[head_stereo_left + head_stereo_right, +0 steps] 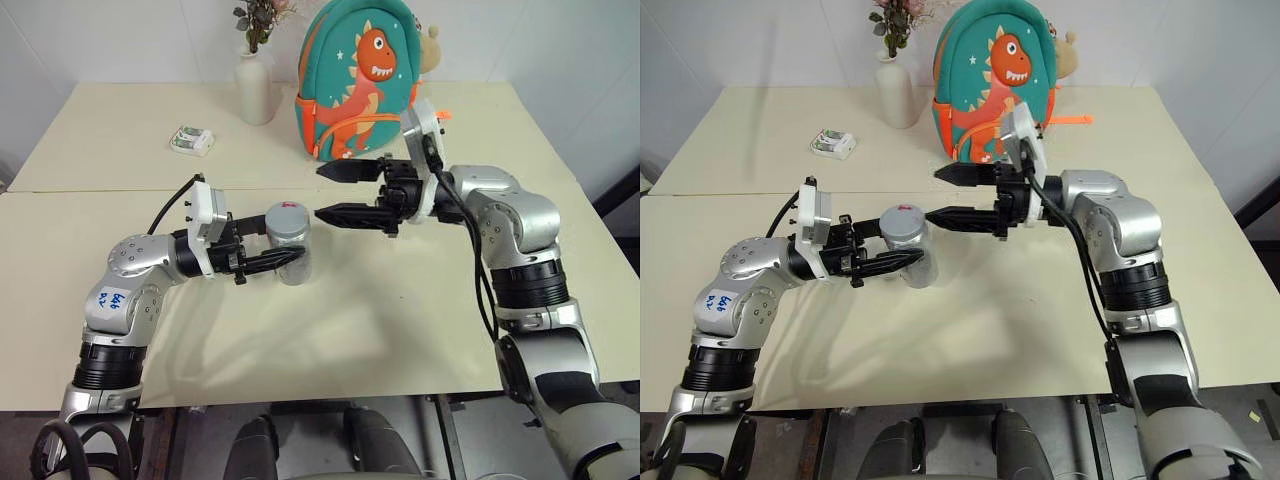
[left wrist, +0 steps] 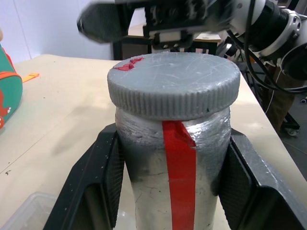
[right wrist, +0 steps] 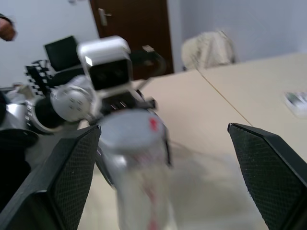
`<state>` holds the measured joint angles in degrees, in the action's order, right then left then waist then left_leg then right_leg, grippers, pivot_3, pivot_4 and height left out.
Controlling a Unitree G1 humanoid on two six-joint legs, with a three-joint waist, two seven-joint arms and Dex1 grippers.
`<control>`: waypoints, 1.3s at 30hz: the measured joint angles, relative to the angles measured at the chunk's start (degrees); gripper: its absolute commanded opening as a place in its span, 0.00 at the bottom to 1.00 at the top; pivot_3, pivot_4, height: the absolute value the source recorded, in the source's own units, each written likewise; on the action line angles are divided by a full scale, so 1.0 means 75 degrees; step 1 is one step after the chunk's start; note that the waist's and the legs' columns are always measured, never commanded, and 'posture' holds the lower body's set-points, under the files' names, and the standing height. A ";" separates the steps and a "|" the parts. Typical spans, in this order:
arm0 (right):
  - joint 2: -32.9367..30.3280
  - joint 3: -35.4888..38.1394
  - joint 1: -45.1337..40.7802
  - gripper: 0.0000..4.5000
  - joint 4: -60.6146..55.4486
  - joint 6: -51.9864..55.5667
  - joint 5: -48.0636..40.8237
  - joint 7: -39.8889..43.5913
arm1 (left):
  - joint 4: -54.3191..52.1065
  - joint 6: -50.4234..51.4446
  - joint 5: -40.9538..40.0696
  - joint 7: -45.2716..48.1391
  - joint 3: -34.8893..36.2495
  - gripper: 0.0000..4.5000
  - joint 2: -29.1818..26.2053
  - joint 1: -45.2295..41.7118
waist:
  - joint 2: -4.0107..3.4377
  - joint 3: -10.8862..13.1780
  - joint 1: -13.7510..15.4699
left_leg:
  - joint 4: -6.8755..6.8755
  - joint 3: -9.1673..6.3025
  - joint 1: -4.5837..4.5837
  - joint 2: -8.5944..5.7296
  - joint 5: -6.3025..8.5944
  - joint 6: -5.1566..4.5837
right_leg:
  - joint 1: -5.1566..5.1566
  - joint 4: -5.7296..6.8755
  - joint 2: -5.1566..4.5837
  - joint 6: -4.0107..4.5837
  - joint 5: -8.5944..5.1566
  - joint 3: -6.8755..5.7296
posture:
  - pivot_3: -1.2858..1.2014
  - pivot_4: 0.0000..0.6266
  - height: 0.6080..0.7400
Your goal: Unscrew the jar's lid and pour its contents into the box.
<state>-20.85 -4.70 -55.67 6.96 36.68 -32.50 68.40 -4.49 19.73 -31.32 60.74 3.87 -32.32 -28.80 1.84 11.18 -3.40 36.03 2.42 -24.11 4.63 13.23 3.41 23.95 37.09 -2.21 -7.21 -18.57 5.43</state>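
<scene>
The jar (image 1: 291, 250), clear-sided with a red tape strip, is held upright just above the table's middle. My left gripper (image 1: 285, 262) is shut on its body, one finger (image 2: 96, 182) on each side. The grey lid (image 2: 172, 84) with a red mark sits on the jar. My right gripper (image 1: 320, 192) is open and points at the jar from its right, at lid height, a short gap away and touching nothing. The contents cannot be made out through the scuffed wall. A corner of the clear box (image 2: 24, 211) shows in the left wrist view.
A teal dinosaur backpack (image 1: 360, 80) and a white vase (image 1: 255, 90) stand at the back of the table. A small white-and-green packet (image 1: 191, 140) lies at the back left. A seam between two tabletops (image 1: 100, 190) runs across behind the jar.
</scene>
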 measured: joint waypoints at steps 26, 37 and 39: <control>0.0540 -0.0773 -0.0250 0.99 0.0382 -0.0202 0.0553 -0.0491 | 0.0001 0.0009 0.0001 -0.0024 -0.0011 0.51 0.0000 0.0000 | 0.0000 0.0000 0.0016 | -0.0004 0.0000 -0.0003 -0.0001 0.0000 0.0000 | 0.0002 -0.0004 0.0000 0.0000 0.0000 -0.0003 | 0.52 0.24 1.00; 0.0233 -0.0736 -0.0294 0.99 0.0614 -0.0397 0.0554 -0.0138 | 0.0003 0.0019 0.0002 -0.0154 -0.0041 0.51 0.0000 0.0000 | 0.0000 0.0000 0.0020 | -0.0003 0.0000 -0.0003 -0.0001 0.0000 0.0000 | 0.0001 -0.0004 0.0000 0.0000 0.0000 -0.0003 | 0.52 0.24 1.00; 0.0148 -0.0706 -0.0298 0.99 0.0626 -0.0397 0.0540 -0.0050 | 0.0005 0.0019 0.0002 -0.0170 -0.0041 0.51 0.0000 0.0000 | 0.0000 0.0000 0.0016 | -0.0003 0.0000 -0.0003 -0.0001 0.0000 0.0000 | 0.0002 -0.0004 0.0000 0.0000 0.0000 -0.0002 | 0.52 0.24 1.00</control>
<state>-19.74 -10.00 -57.91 11.66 33.70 -28.44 68.02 -4.45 19.87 -31.30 59.46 3.57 -32.33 -28.80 1.84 11.18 -3.28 36.00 2.41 -24.13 4.63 13.23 3.41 23.96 37.06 -2.21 -7.21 -18.57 5.41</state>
